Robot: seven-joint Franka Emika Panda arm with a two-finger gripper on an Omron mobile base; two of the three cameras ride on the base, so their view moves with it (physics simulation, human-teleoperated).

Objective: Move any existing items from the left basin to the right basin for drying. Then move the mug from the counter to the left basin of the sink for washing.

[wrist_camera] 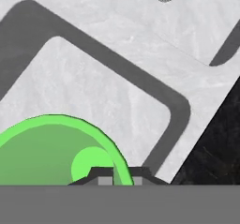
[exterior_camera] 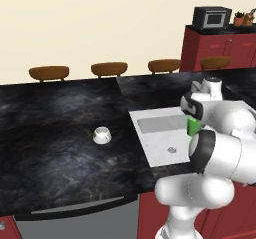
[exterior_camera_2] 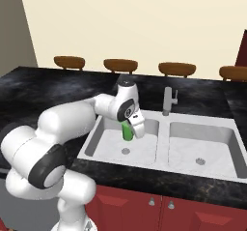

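The green cup (exterior_camera_2: 127, 130) is small, tapered and plain bright plastic, smooth all over, its open mouth showing a paler round floor inside in the hand view (wrist_camera: 56, 153). The gripper (exterior_camera_2: 130, 131) pinches its rim, fingers pressed close on the thin wall, and holds it lifted over the left basin (exterior_camera_2: 103, 145), clear of the pale floor and above the small round metal drain (exterior_camera_2: 126, 151). From the left side the cup shows as a green sliver (exterior_camera: 193, 126) beside the white arm.

The mug (exterior_camera: 102, 135) is squat and rounded, glossy white-silver with a pale mouth, standing upright on the surface (exterior_camera: 50, 133) well to the left of the sink (exterior_camera_2: 164, 143). That surface is a broad slab of glossy black stone with faint pale veins.

The sink is light grey and rectangular with two bowls side by side; the right basin (exterior_camera_2: 212, 148) has its own round drain (exterior_camera_2: 200, 161). One grey faucet (exterior_camera_2: 168, 100) rises at the back between the two bowls.

Four brown rounded stool seats (exterior_camera_2: 120, 64) line the far edge of the surface. Red cabinets (exterior_camera_2: 159, 203) sit under the sink, and one dark microwave (exterior_camera: 212, 17) tops a red cabinet at the far right.
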